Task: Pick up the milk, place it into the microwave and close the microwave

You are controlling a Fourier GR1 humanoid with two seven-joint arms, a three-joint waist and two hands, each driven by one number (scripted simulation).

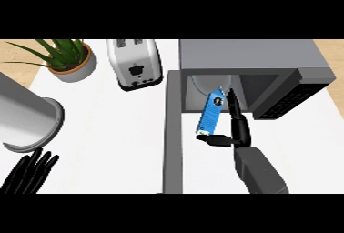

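Observation:
The milk point(212, 113) is a tall blue carton, tilted, its top end inside the microwave's open mouth. My right hand point(232, 125) is open around it, thumb under its lower end and fingers running up its right side. The grey microwave point(249, 54) stands at the upper right, its cavity open and its door point(173, 132) swung out toward me along the left of the opening. My left hand point(30, 173) rests open at the lower left, fingers up, away from everything.
A silver toaster point(136, 61) stands left of the microwave. A potted green plant point(67, 59) sits at the upper left. A large grey cylindrical pot point(27, 116) stands at the left edge, just above my left hand.

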